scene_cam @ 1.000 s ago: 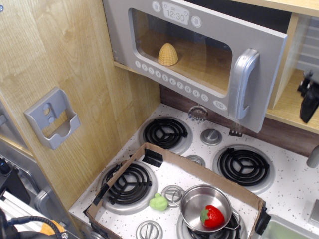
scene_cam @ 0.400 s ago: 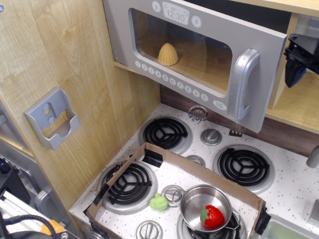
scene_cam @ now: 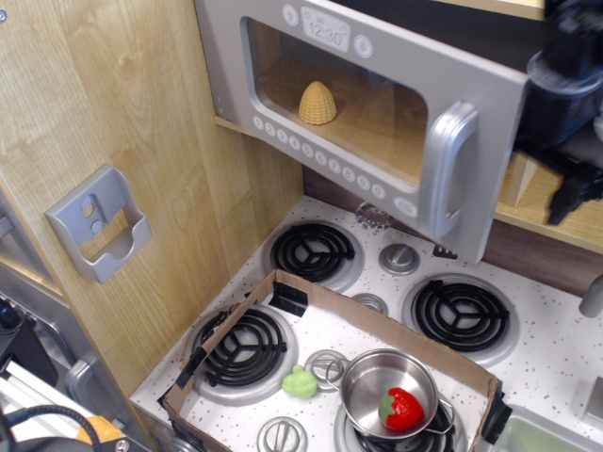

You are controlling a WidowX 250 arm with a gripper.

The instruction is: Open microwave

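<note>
The microwave (scene_cam: 363, 113) hangs at the top of the view, above the stove, fixed beside a tall wood panel (scene_cam: 122, 141). Its grey door carries a clear window, a 12:30 display (scene_cam: 325, 33) flanked by round buttons, a row of small number buttons along the lower edge, and a silver D-shaped handle (scene_cam: 445, 169) at the right end. The door stands ajar, its handle side swung out from the cabinet so that dark space shows above its top edge. Through the window a yellow beehive-shaped toy (scene_cam: 317, 103) sits on the light wood floor inside.

The gripper (scene_cam: 565, 122) is a blurred black mass at the door's right edge, just beside the handle side and level with the door's upper half (its outline is smeared). Whether its fingers are spread or closed cannot be told, nor whether it touches the door.

Below, the speckled stove (scene_cam: 546, 358) has black coil burners (scene_cam: 312, 252). A cardboard tray (scene_cam: 377, 315) lies across the front burners, and within it a steel pot (scene_cam: 388, 391) holds a red strawberry (scene_cam: 401, 409), with a green toy (scene_cam: 300, 382) just left of the pot. A grey holder (scene_cam: 99, 223) is mounted on the wood panel at left
</note>
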